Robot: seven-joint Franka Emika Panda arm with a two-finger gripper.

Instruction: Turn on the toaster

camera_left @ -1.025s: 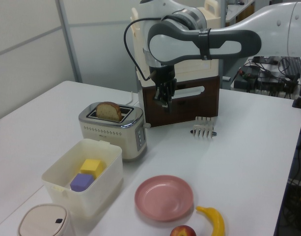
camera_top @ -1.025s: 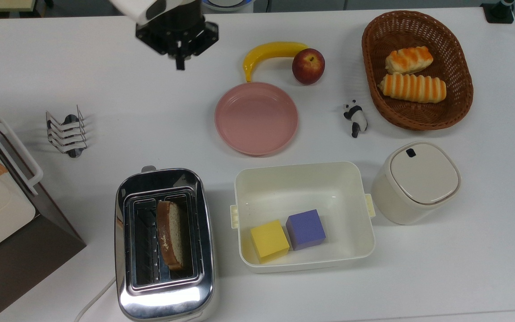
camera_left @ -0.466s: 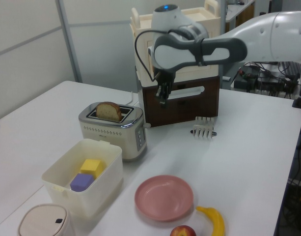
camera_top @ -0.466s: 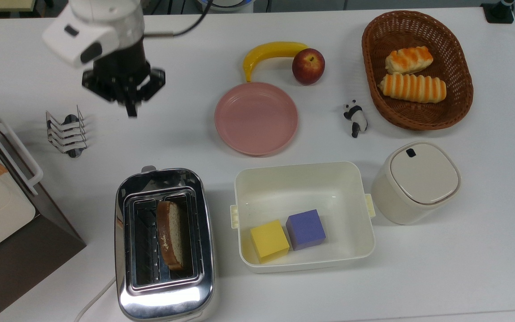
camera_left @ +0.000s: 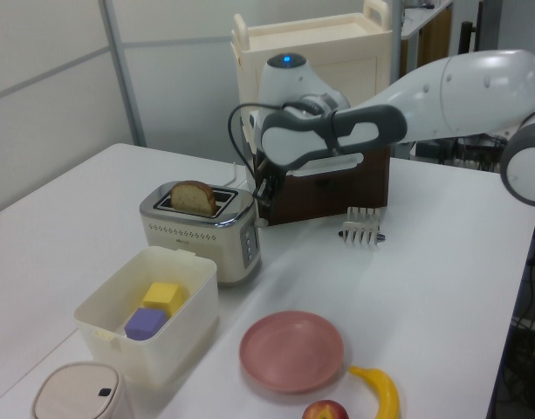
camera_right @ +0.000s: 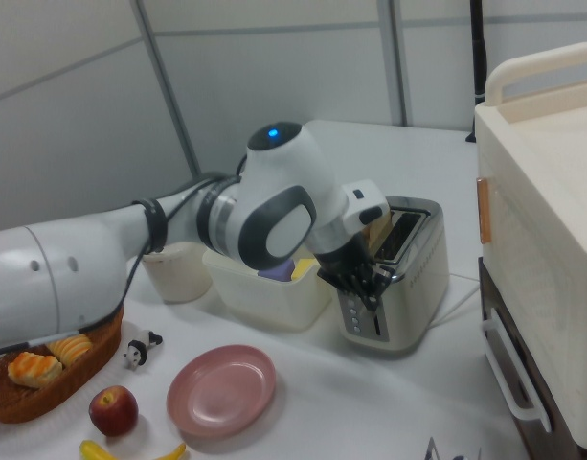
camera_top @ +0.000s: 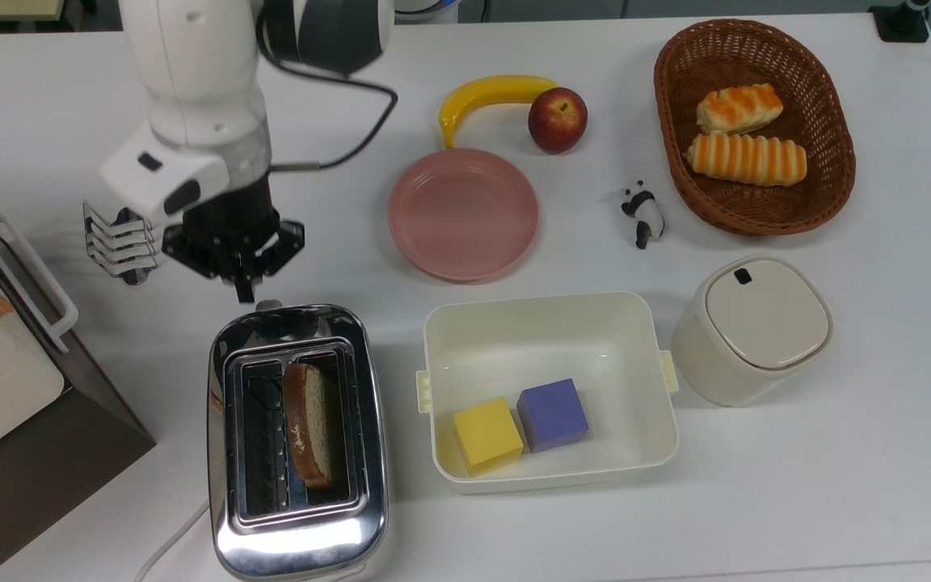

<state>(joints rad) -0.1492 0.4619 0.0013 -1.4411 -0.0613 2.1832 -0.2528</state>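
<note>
Toaster point(camera_top: 297, 440) sits lower left of the top view, long axis running up-down in frame. Its lever knob point(camera_top: 268, 305) is at the upper end. Gripper point(camera_top: 244, 293) is poised just above the knob, fingers pressed together, pointing down. A downward press is judged next.

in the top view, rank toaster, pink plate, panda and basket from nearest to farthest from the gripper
From the gripper:
1. Toaster, just below it.
2. Pink plate, to the top view's right.
3. Panda, further right.
4. Basket, far right.
</note>
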